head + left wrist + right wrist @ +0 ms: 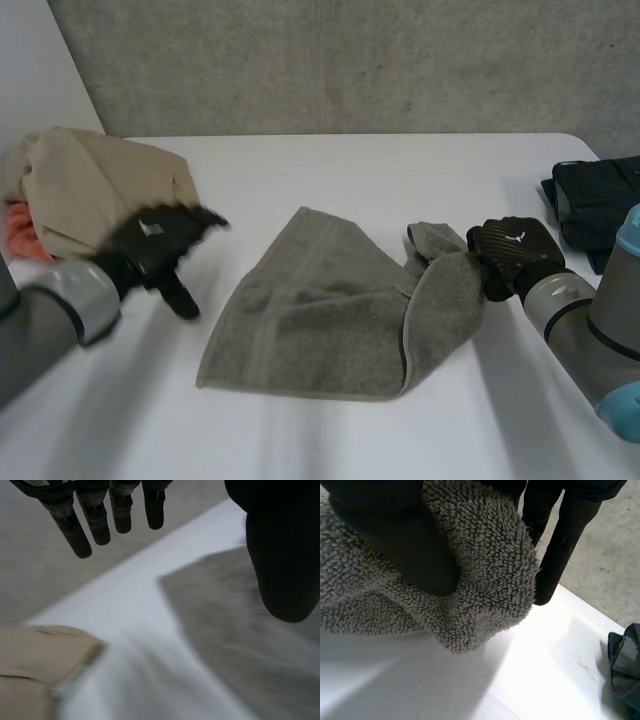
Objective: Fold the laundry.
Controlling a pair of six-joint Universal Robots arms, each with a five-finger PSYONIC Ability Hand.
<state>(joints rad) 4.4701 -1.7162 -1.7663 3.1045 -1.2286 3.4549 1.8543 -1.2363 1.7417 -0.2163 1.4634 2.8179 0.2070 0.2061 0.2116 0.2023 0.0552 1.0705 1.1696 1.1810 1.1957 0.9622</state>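
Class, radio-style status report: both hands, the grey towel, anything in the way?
Left hand open, off the grey towel. Right hand pinches its right edge, raised. Beige pile left, dark garment right, both clear.

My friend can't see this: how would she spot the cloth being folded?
On the white table, look at the middle: a grey towel lies there, its right end pinched by the right hand. Unlike the tan pile at left and the dark clothes at right, it is grey and spread out.

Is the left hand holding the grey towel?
No: the left hand is open, fingers straight, apart from the grey towel.
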